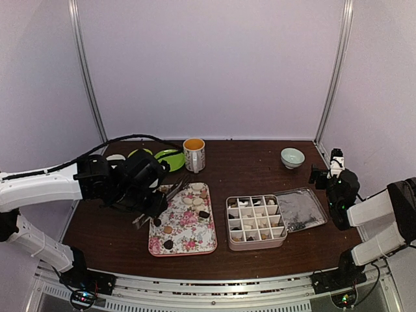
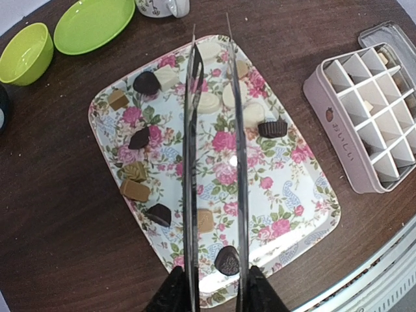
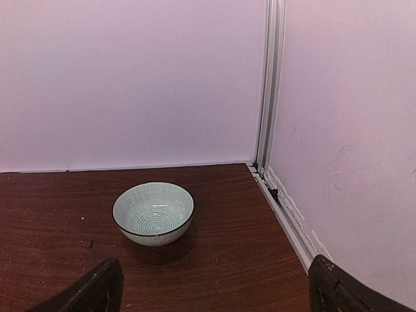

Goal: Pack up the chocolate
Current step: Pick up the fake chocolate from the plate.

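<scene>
Closest to your left wrist lens are the black fingers of the left gripper [image 2: 214,294], partly closed around the handle end of the long metal tongs [image 2: 191,169]. That is a hold on the tool, not on any sweet. Ahead of those jaws the two tong arms run out side by side and apart over the rectangular floral-print tray [image 2: 296,195], with nothing pinched at their tips (how high they ride above the tray I cannot tell).

By my reading you are partway through. The pale pink partitioned box [image 2: 338,130], off to the right of the jaws, has pieces in most of its cells, and its silvery lid [image 1: 300,209] lies just beyond it. Plenty of the chocolate [image 2: 272,127], small dark, tan and white pieces, lies loose on the tray. One dark piece is just in front of the jaws between the tong arms, a tan one is farther out, white ones are near the tips, and others lie to either side.

Your right gripper [image 3: 214,286] stands wide open and empty, with no chocolate near it. Only a small green-patterned ceramic bowl [image 3: 154,212] lies ahead of its jaws.
</scene>
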`<state>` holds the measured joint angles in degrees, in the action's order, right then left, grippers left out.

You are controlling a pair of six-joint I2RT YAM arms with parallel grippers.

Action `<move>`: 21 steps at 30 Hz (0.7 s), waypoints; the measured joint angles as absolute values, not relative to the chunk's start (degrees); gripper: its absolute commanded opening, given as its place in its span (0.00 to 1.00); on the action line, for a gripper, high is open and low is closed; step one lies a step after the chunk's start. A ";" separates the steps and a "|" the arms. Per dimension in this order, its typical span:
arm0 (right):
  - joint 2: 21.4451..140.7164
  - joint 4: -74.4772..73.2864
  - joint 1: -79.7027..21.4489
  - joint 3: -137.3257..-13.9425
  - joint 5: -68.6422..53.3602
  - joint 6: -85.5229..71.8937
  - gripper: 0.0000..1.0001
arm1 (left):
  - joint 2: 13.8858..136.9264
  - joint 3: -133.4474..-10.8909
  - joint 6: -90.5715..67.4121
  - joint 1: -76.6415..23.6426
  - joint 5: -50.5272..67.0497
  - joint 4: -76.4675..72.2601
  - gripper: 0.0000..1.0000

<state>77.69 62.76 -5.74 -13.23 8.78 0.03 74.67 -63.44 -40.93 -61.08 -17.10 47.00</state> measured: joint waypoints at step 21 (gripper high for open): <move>77.69 62.76 -5.74 -13.23 8.78 0.03 1.00 | 76.60 -61.49 -43.35 -60.80 -18.15 53.58 0.30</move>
